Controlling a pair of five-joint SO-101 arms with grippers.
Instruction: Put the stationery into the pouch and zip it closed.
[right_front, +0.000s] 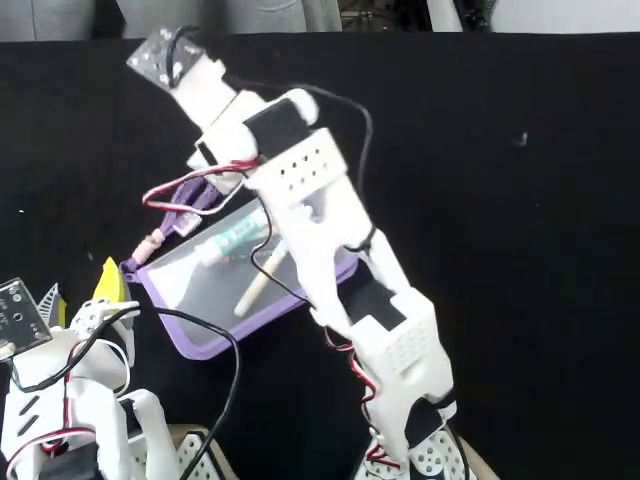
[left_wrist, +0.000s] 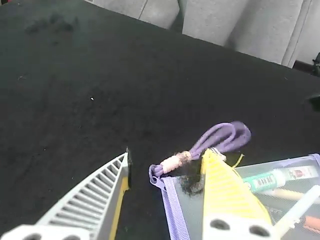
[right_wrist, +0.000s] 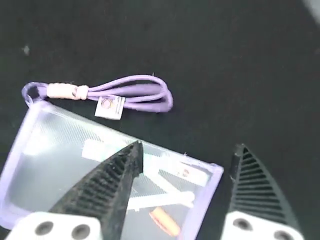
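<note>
A clear pouch (right_front: 205, 300) with a purple border lies on the black table, with stationery inside: a green-labelled tube (right_front: 235, 240) and a pale stick (right_front: 258, 282). A purple cord loop (right_wrist: 132, 92) with a pink bead hangs from its zipper end. My right gripper (right_wrist: 190, 146) hovers open over the pouch (right_wrist: 55, 150), near its edge on the cord's side, one black finger over the clear face and one past the corner. My left gripper (left_wrist: 167, 154) is open at the zipper corner of the pouch (left_wrist: 171, 212); its yellow finger (left_wrist: 225, 190) lies over that corner.
The right arm (right_front: 330, 250) stretches diagonally across the pouch in the high view and hides part of it. Black table (right_front: 520, 200) lies open to the right and far side. Grey cushions (left_wrist: 240, 25) stand beyond the table's far edge.
</note>
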